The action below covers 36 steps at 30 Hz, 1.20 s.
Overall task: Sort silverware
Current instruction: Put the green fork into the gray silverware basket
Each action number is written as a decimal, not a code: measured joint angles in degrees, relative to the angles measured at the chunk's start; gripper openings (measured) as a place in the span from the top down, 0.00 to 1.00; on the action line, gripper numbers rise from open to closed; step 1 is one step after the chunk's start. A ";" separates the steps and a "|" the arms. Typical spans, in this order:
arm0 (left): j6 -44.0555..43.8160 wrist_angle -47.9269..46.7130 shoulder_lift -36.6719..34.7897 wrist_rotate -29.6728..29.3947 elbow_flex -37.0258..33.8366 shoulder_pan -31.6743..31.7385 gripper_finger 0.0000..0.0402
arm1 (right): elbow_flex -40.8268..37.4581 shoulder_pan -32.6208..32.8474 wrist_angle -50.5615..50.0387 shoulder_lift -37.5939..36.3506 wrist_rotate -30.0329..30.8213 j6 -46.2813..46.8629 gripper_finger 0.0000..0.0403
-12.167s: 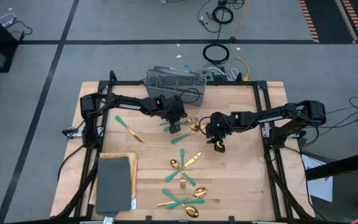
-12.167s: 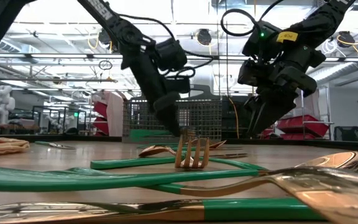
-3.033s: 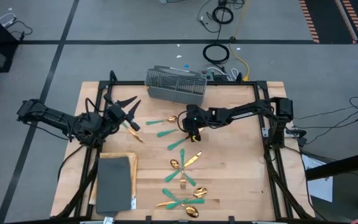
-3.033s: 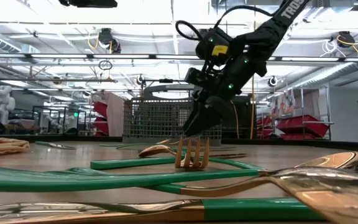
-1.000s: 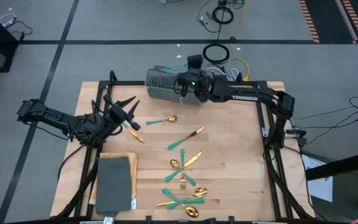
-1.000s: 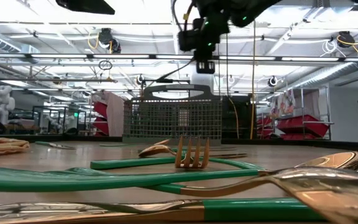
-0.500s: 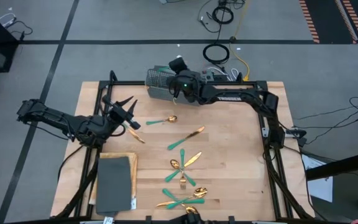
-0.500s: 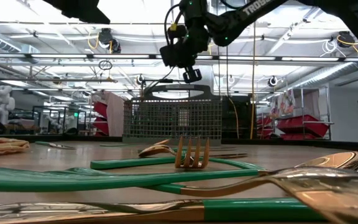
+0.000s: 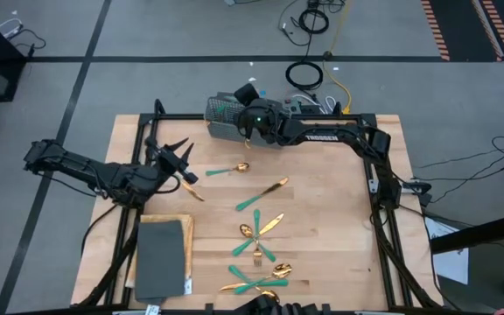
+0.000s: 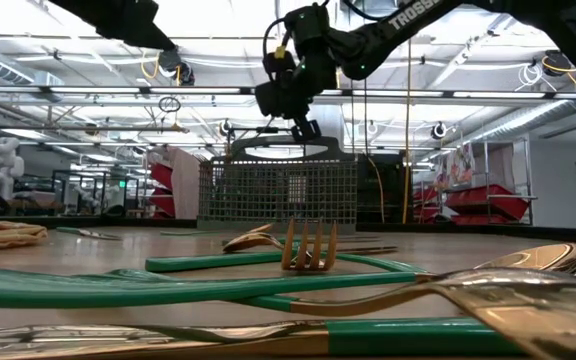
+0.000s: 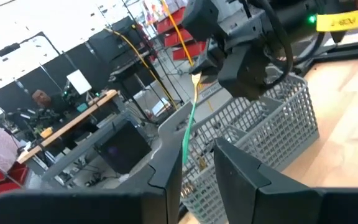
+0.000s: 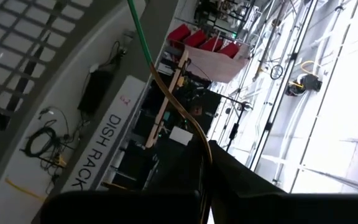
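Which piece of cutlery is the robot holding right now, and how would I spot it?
Find the grey wire basket at the table's far edge. Just above it, the right hand is shut on one utensil, which hangs with its green handle pointing down into the basket. It is the only piece up in the air; the rest lie flat on the wood or sit in the basket.

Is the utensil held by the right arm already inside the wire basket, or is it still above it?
Above it. The right gripper holds the utensil by its gold end, green handle hanging toward the basket.

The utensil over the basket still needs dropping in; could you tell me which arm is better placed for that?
Right: the right gripper is shut on the utensil, hanging above the basket. The left gripper waits apart, near the table's left side.
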 joint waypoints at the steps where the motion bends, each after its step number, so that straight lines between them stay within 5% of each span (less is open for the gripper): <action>1: -0.82 -0.64 0.00 0.00 0.00 0.00 0.75 | 0.00 -0.02 -0.13 0.00 -0.03 -0.52 1.00; 15: -2.42 -1.75 0.00 0.02 0.00 0.00 0.75 | 0.00 -0.07 -4.04 -0.02 -4.56 -2.73 0.96; 28: -2.44 -1.75 0.00 0.04 -0.02 0.00 0.75 | 0.00 0.07 -2.37 -0.02 -9.18 2.69 0.65; 36: -2.43 -1.75 0.00 0.04 -0.02 0.00 0.75 | 0.00 0.06 6.42 -0.11 -13.80 5.15 0.54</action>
